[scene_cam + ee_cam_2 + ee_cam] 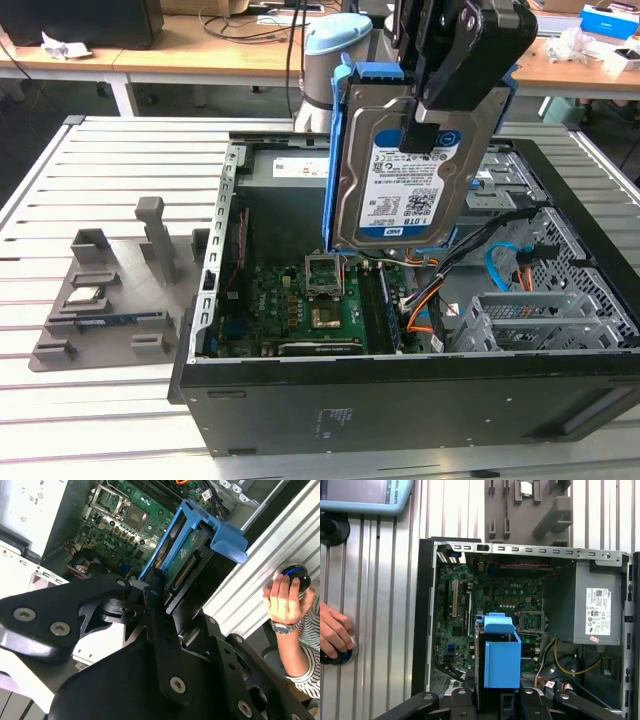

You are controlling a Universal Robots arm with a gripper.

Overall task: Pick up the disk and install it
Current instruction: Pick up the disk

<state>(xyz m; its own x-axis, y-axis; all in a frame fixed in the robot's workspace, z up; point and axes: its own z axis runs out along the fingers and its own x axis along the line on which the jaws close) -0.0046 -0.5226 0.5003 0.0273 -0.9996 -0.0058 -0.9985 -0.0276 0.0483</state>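
The disk [400, 190], a silver hard drive with a white-and-blue label in blue bracket rails, hangs on edge above the open computer case [400, 410]. My gripper [432, 125] is shut on it from above, one black finger lying across the label. In the second wrist view the black gripper [159, 597] clamps the disk [197, 545] at its near end, with the motherboard below. The first wrist view looks straight down the disk's blue bracket [500, 655] over the case interior, near the motherboard [490, 592].
An empty metal drive cage [525, 320] and orange and blue cables fill the case's right side in the exterior view. The power supply [597, 605] sits inside. A grey fixture tray [100, 300] lies on the slatted table. A person's hand [332, 630] rests beside the case.
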